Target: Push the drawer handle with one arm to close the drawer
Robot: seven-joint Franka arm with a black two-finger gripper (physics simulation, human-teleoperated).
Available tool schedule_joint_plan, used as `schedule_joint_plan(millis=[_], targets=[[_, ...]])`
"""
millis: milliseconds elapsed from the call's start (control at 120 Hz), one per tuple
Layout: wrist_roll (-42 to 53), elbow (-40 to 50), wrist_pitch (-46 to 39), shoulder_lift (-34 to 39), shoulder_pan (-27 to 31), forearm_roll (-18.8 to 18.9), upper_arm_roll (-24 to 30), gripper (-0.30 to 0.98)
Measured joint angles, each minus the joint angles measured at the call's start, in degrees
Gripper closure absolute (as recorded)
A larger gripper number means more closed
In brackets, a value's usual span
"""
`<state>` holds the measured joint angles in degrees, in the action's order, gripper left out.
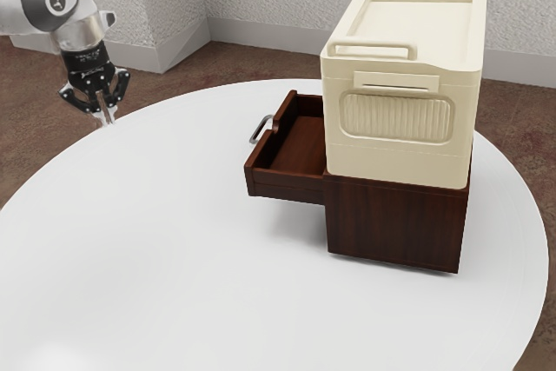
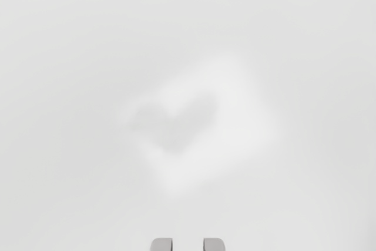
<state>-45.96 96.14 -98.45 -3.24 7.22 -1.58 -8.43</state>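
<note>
Exterior view: the black two-finger gripper (image 1: 108, 119), upper left, is parted and empty, and the metal drawer handle (image 1: 256, 130), near centre, could be missed through misaligned pushing.

Right of centre in the exterior view, a storage box (image 1: 395, 158) sits atop a cabinet (image 1: 395, 225) on the table (image 1: 156, 249); the drawer (image 1: 291, 182) juts leftward, its handle (image 1: 254, 137) outermost.

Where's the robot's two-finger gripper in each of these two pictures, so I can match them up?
Exterior view: the gripper is toward the upper left, pointing down.
Wrist view: its two gray fingertips stand apart at the bottom edge, near the middle.
Shared landmark: the white tabletop.
</note>
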Motion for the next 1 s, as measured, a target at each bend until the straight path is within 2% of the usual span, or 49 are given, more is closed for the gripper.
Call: schedule_joint_plan(millis=[283,417,550,750,1000], targets=[[-14.9,-8.4,-9.3,-13.7,-0.8,0.1,-1.7,0.77],[-21.2,-14.3,-12.4,-21.4,-5.4,-0.1,-5.6,0.78],[-26.4,-15.7,-14.7,-23.8,-7.3,-0.3,-6.0,0.78],[-33.0,-22.7,-16.5,-30.7,-9.6,-0.6,-5.6,0.78],[-39.4,-24.6,-19.4,-33.7,-11.7,-0.8,-4.6,0.79]])
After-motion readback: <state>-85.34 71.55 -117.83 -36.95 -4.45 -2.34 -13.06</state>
